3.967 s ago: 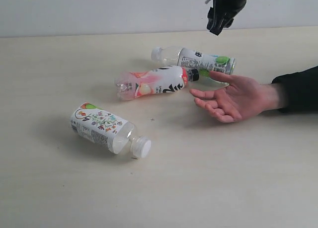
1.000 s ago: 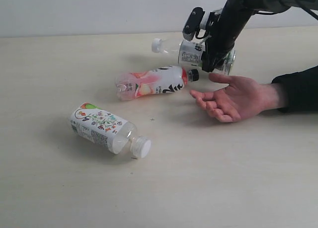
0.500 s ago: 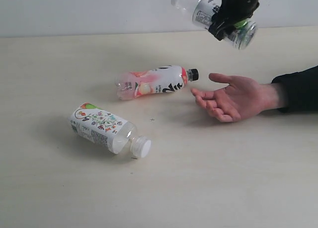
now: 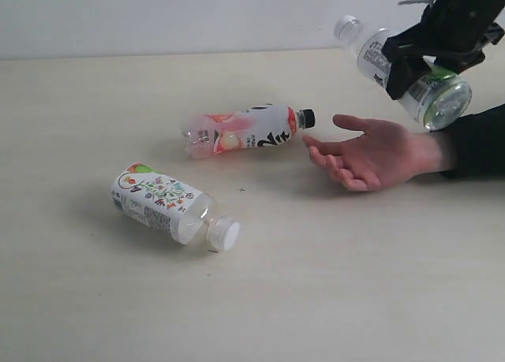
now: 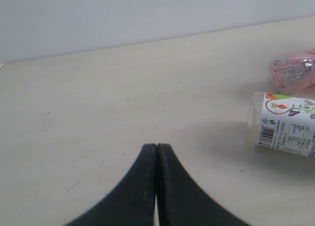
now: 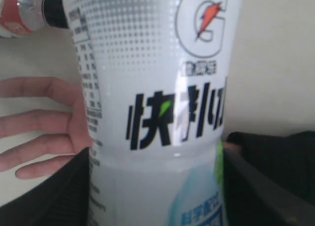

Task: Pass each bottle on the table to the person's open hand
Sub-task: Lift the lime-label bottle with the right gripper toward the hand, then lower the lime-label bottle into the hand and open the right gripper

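My right gripper (image 4: 410,69) is shut on a white-capped bottle (image 4: 372,56) and holds it tilted in the air, above the wrist end of the person's open hand (image 4: 371,153). In the right wrist view that bottle (image 6: 157,88) fills the space between my fingers (image 6: 54,191), with the hand (image 6: 39,122) beneath. A pink-white bottle with a black cap (image 4: 245,131) lies left of the hand's fingertips. Nearer the front left lies a squat floral bottle (image 4: 162,203). My left gripper (image 5: 157,148) is shut on nothing over the bare table (image 5: 98,103), with the floral bottle (image 5: 288,130) off to one side.
The person's black sleeve (image 4: 477,145) comes in from the right edge. A pale wall (image 4: 158,15) runs along the table's far edge. The pink bottle (image 5: 293,74) shows beyond the floral one in the left wrist view.
My right gripper has lifted the white-capped bottle off the table and carried it up and to the right, over the hand. The other bottles and the hand stayed put.
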Robot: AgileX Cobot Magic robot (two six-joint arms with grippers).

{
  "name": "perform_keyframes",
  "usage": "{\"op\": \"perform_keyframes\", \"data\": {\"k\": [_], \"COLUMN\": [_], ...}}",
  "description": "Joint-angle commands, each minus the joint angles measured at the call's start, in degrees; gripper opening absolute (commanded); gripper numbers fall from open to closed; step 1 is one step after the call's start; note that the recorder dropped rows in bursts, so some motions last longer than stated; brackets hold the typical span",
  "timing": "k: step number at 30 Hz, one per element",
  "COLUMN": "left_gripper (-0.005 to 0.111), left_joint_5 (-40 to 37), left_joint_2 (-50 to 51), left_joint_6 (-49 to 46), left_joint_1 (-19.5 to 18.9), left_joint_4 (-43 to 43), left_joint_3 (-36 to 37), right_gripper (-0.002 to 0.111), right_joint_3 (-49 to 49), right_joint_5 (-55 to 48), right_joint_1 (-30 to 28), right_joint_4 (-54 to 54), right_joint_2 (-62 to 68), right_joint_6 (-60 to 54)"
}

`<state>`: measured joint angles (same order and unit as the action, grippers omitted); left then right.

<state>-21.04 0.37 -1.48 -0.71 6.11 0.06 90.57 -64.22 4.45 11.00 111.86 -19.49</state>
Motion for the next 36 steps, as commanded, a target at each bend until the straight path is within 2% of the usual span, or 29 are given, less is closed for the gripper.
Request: {"op": "perform_keyframes", "data": {"k": [1, 6, 12, 17, 26, 36], "left_gripper": [0.001, 0.001, 0.001, 0.001, 0.001, 0.001], "left_joint_5": [0.2, 0.2, 0.2, 0.2, 0.2, 0.2], "left_joint_2": [-0.4, -0.4, -0.4, -0.4, -0.4, -0.4], "left_joint_6": [0.2, 0.2, 0.2, 0.2, 0.2, 0.2], "left_joint_1": [0.1, 0.1, 0.1, 0.1, 0.1, 0.1], "left_joint_4": [-0.2, -0.2, -0.2, -0.2, -0.2, -0.2], "left_joint_3": [-0.1, -0.1, -0.1, -0.1, -0.1, -0.1], "right_gripper": [0.000, 0.000, 0.000, 0.000, 0.000, 0.000], "right_joint_3": [-11.2, -22.7, -28.9, -30.8, -31.3, -31.3], "right_joint_5": [6.9, 13.8, 16.0, 17.8, 21.2, 23.5], "right_joint_1": [0.0, 0.0, 0.0, 0.0, 4.8, 5.2], "right_joint_4": [0.8, 2.8, 7.4, 11.5, 12.0, 12.0], "right_joint_2": [-6.7, -13.4, -17.3, -17.5, -14.0, -9.7], "right_joint_6": [-0.1, -0.5, -0.5, -0.9, -2.0, -1.6]}}
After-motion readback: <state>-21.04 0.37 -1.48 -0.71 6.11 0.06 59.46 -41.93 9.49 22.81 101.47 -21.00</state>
